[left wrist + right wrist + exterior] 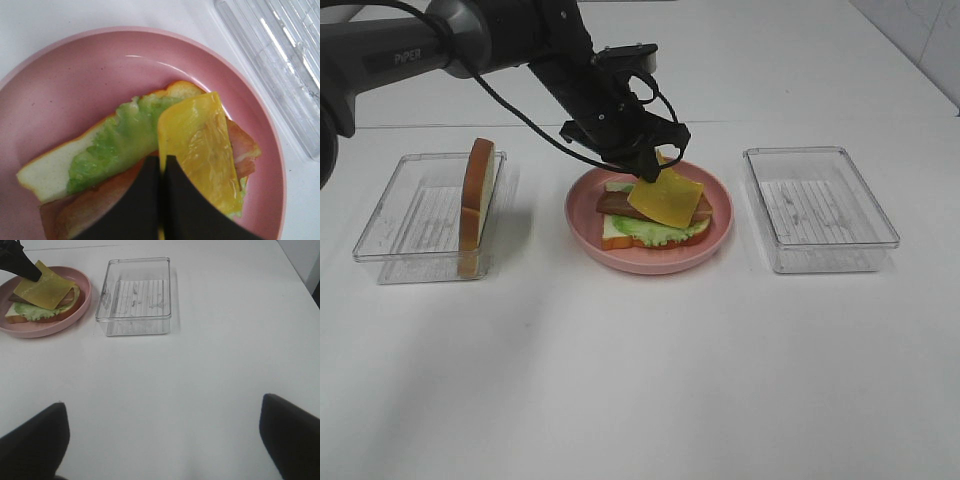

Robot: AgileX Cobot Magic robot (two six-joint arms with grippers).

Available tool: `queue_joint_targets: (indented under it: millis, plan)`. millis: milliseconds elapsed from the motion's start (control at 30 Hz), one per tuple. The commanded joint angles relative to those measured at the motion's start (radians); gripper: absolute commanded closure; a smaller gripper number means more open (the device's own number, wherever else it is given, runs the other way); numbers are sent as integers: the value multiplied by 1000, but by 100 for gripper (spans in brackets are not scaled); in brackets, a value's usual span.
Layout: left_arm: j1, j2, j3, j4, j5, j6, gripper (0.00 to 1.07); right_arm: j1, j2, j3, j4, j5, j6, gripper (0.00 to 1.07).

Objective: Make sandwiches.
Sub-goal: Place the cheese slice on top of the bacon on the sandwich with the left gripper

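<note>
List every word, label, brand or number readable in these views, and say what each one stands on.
"PiPER": white lettering on the dark upper link of the left arm, seen from the high camera.
No other text shows; the pink plate, the clear trays and the sandwich parts carry none.

**Layout on table**

Plate [649,262] at centre of table [640,380]. On plate: bread slice [616,233], then lettuce [660,234], bacon [616,201], cheese slice [667,197] tilted on top. Left of plate, toward left edge: left tray [390,240] with second bread slice [477,192] upright inside. Right of plate, toward right edge: right tray [820,208].
</note>
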State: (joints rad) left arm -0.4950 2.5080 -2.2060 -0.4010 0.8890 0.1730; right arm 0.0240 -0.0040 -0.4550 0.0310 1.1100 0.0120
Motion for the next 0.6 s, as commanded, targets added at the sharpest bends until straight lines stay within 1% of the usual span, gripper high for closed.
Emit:
queue_joint_targets:
  millis: [33, 67, 100, 133, 167, 200, 233, 267, 300, 333, 433, 467, 500, 533, 567, 600]
  plan:
    - [-6, -2, -1, 16, -6, -3, 103, -5, -21, 3, 2, -10, -3, 11]
    - [-6, -2, -1, 16, -6, -2, 96, -5, -21, 3, 2, -10, -3, 11]
    - [-6, -2, -1, 16, -6, -2, 96, -5, -21, 3, 2, -10, -3, 11]
    - [-6, -3, -1, 16, -4, -2, 77, -5, -21, 3, 2, -10, -3, 11]
    - [-6, -3, -1, 16, -4, -2, 77, -5, -21, 3, 2, -10, -3, 11]
    - [-6, -5, -1, 21, -7, -14, 44, -5, -21, 3, 2, -10, -3, 11]
    - [-6, -5, -7, 29, -4, -27, 27, -5, -21, 3, 2, -10, -3, 11]
    - [-6, -5, -7, 29, -4, -27, 27, -5, -21, 3, 2, -10, -3, 11]
    - [-6, -5, -27, 47, 18, -30, 5, -5, -21, 3, 2, -10, -3, 11]
    - [-6, -5, -59, 65, 56, -32, 5, -5, -21, 3, 2, -10, -3, 11]
    - [-6, -5, -84, 73, 86, -27, 5, -5, -21, 3, 2, -10, -3, 11]
    - [-6, -5, -133, 77, 156, -10, 5, -5, -21, 3, 2, -10, -3, 11]
    - [-6, -5, -159, 77, 185, 3, 6, -5, -21, 3, 2, -10, -3, 11]
    - [-6, -5, -159, 77, 185, 3, 6, -5, -21, 3, 2, -10, -3, 11]
    - [-6, -5, -229, 77, 272, 7, 6, -5, -21, 3, 2, -10, -3, 11]
    - [-6, -5, -309, 84, 361, -9, 6, -5, -21, 3, 2, -10, -3, 11]
